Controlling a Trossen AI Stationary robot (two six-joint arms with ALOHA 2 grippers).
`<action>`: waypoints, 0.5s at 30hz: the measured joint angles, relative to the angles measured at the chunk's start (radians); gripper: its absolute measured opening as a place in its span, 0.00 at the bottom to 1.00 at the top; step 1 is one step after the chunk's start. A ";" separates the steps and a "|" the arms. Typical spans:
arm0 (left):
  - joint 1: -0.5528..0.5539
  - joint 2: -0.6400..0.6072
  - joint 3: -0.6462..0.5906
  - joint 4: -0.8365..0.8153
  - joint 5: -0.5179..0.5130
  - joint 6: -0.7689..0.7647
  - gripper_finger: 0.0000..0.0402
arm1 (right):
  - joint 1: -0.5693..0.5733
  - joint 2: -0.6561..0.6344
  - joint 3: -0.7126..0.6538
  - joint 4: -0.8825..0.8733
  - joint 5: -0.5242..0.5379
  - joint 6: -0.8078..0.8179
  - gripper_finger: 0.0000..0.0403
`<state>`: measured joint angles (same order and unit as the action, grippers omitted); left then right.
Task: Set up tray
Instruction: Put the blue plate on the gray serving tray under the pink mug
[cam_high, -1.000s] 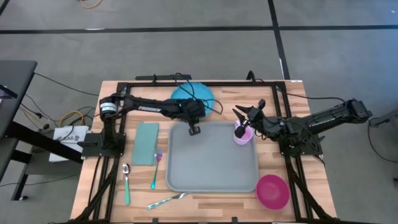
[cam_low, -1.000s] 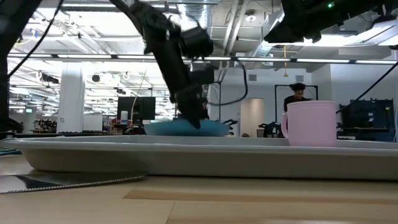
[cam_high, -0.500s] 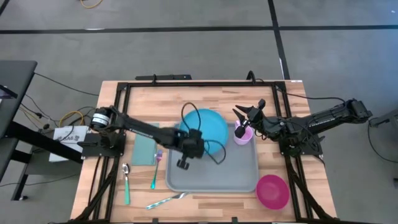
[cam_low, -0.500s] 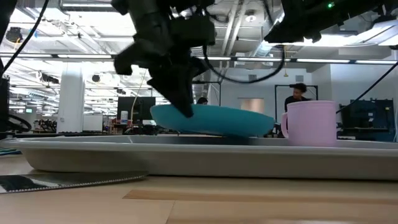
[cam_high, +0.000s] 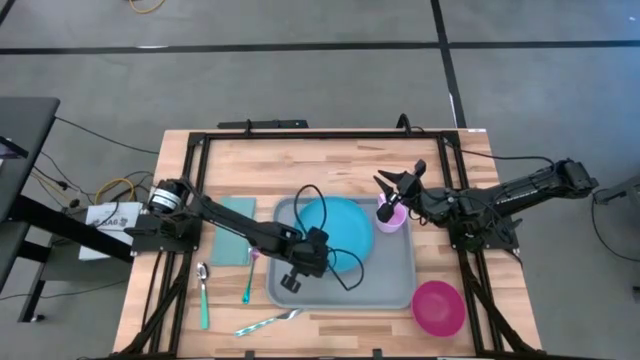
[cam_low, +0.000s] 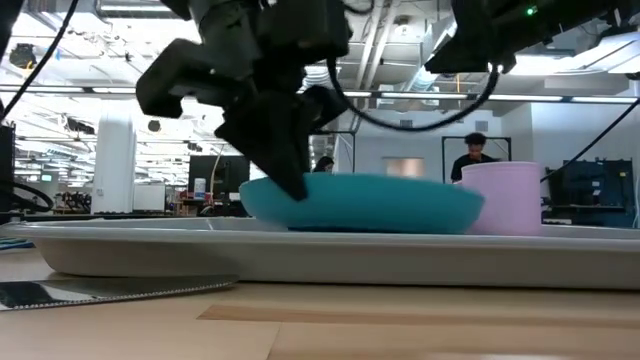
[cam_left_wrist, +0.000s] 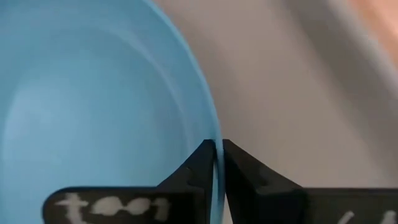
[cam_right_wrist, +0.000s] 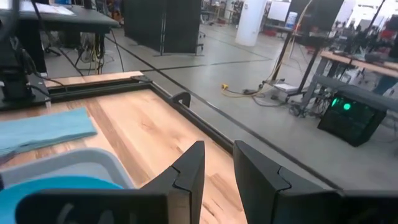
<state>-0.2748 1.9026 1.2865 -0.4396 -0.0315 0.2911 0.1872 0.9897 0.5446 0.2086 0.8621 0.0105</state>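
- Starting at the desk's (cam_high: 330, 150) left side, the folded teal cloth napkin (cam_high: 234, 230), a steel spoon with a green handle (cam_high: 203, 292) and other cutlery lie outside the large grey-blue rectangular plastic tray (cam_high: 395, 285).
- The left gripper (cam_high: 296, 279) hangs over the tray's near-left part, jaws clenched on the rim of the round blue plastic plate (cam_high: 335, 224), which sits inside the tray.
- To do this step well, I judge the plate should be lowered flat and clear of the pink plastic cup (cam_high: 390, 214) before the jaws let go.
- The right gripper (cam_high: 392, 184) hovers well above that cup at the tray's far-right edge, jaws released, holding nothing.
- A round magenta plastic bowl (cam_high: 438, 306) waits on the desk at the near-right corner.
- The left wrist view alone shows the pinch on the plate's thin edge; the low view shows the plate's underside at tray level, which the high view cannot.
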 joint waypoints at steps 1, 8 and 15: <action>-0.008 0.000 0.000 0.010 0.000 -0.009 0.04 | 0.000 0.000 0.000 0.001 0.000 0.012 0.20; -0.073 0.015 0.000 0.090 0.047 0.034 0.05 | 0.002 0.013 0.000 -0.018 -0.002 0.019 0.20; -0.088 0.028 0.001 0.142 -0.051 0.118 0.05 | -0.011 0.013 0.000 -0.021 -0.001 0.008 0.20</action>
<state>-0.3626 1.9308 1.2872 -0.2974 -0.0829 0.4090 0.1761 1.0031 0.5446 0.1876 0.8615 0.0189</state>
